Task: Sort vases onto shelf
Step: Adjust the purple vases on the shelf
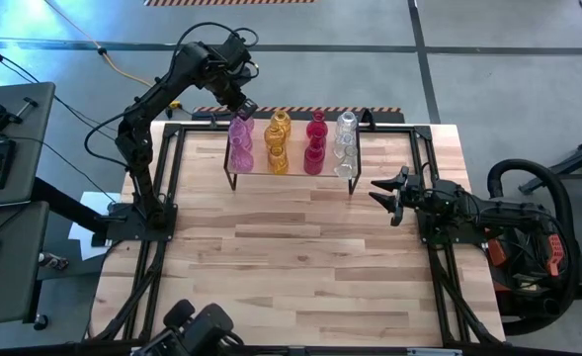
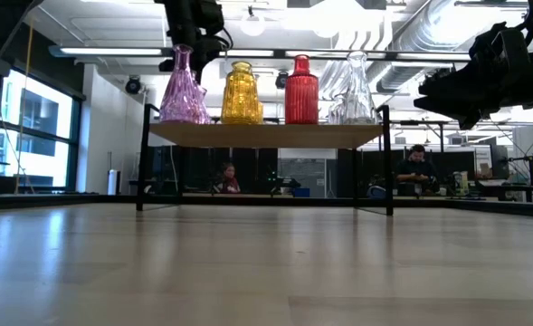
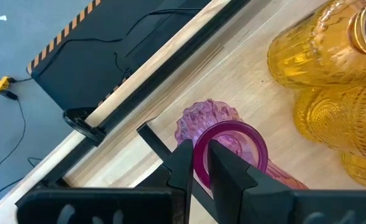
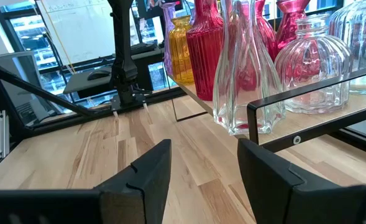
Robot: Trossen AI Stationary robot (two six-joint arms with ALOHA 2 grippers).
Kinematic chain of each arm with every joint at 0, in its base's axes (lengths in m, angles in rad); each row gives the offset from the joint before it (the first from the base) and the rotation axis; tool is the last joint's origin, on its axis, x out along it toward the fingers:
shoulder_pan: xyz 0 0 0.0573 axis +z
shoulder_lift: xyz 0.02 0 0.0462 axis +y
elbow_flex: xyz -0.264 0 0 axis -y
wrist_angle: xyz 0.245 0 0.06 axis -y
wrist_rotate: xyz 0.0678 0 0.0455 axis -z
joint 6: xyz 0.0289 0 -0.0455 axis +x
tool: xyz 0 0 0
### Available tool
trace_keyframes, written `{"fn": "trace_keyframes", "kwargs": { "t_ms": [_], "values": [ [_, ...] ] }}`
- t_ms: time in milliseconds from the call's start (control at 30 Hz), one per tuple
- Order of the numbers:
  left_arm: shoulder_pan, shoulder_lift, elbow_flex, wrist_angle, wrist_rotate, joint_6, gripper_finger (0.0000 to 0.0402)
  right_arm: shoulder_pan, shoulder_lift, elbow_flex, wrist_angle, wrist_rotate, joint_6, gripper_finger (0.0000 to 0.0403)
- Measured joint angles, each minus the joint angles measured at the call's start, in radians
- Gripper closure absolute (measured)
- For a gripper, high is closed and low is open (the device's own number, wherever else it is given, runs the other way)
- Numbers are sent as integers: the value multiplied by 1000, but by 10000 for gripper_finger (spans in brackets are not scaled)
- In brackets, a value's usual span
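Pink, yellow point(image 1: 278, 143), red point(image 1: 315, 143) and clear point(image 1: 346, 143) glass vases stand in rows on the shelf point(image 2: 266, 134), a light-wood board on black wire legs at the table's far side. My left gripper point(image 1: 243, 109) reaches down from above at the shelf's left end and is shut on the mouth of a tall pink vase point(image 2: 184, 91). My right gripper point(image 1: 379, 193) waits open and level at the table's right side, pointing toward the shelf with nothing between its fingers. My left gripper pinches the pink vase's mouth rim point(image 3: 202, 146) between its two fingers, one finger inside the opening point(image 3: 229, 165) and one outside. The fingers come from above, pointing steeply down. The vase stands upright with its base on the shelf board point(image 2: 184, 120).
A second pink vase point(image 3: 204, 115) stands close behind the held one, and yellow vases point(image 3: 332, 68) stand right beside it. The wooden tabletop point(image 1: 300, 257) in front of the shelf shows bare planks. Black frame rails point(image 1: 172, 178) run along the table's sides.
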Motion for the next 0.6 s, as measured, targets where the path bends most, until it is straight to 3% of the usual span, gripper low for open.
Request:
{"fn": "trace_keyframes", "kwargs": {
  "t_ms": [600],
  "values": [
    [11,0,0,3,19,-11,368,0,0,0,0,0,0,233]
  ]
}}
